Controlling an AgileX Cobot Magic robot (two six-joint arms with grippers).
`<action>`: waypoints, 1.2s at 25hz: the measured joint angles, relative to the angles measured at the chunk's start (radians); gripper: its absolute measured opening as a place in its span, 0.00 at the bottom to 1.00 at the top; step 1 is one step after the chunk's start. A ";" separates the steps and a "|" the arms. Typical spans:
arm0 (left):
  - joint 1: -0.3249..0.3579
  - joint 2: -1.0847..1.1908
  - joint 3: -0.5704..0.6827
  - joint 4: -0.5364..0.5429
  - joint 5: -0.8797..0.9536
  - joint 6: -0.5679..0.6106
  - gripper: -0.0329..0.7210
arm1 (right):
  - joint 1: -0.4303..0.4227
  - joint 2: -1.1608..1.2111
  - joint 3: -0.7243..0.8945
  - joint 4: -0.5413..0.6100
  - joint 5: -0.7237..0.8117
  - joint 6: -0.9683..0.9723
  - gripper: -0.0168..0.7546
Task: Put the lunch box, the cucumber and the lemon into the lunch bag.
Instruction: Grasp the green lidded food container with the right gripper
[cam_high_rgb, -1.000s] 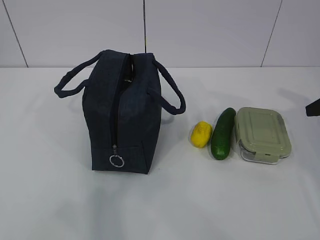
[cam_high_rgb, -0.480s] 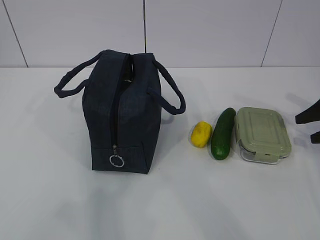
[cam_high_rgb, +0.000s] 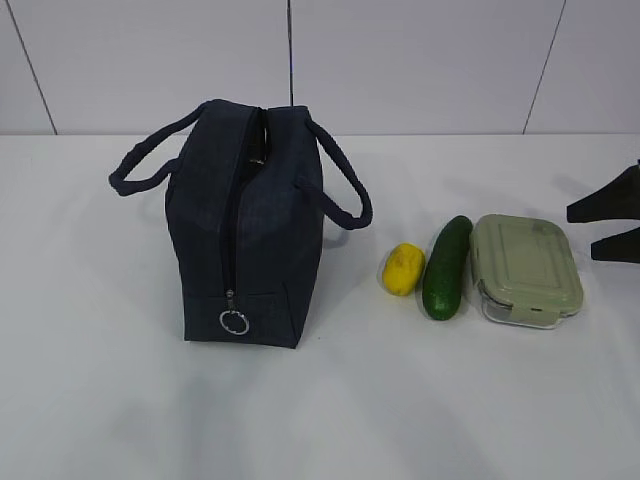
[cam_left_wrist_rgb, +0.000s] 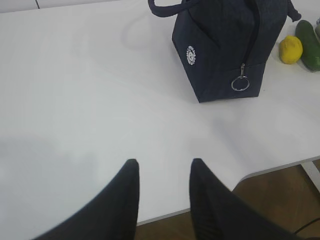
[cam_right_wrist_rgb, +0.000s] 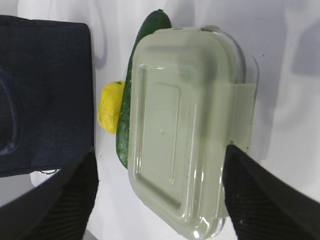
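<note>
The navy lunch bag stands upright left of centre, its ring pull hanging low on the near end. To its right lie the yellow lemon, the dark green cucumber and the lunch box with its sage lid, side by side. My right gripper enters at the right edge, open, just right of the lunch box. In the right wrist view that gripper hovers with its fingers wide on either side of the lunch box. My left gripper is open and empty over bare table, well short of the bag.
The white table meets a pale panelled wall behind. In the left wrist view the table's near edge runs just under the fingers, with brown floor beyond. The bag's two loop handles stick out sideways.
My right gripper has come further in from the right edge toward the lunch box. The bag, lemon, cucumber and lunch box have not moved.
</note>
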 joint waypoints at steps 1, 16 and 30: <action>0.000 0.000 0.000 0.000 0.000 0.000 0.37 | 0.000 0.000 0.000 -0.002 0.000 -0.007 0.79; -0.002 0.000 0.000 0.000 0.000 0.000 0.37 | 0.002 0.105 -0.002 0.032 -0.004 -0.087 0.79; -0.006 0.000 0.000 0.000 0.000 0.000 0.37 | 0.011 0.144 -0.051 0.040 -0.006 -0.103 0.78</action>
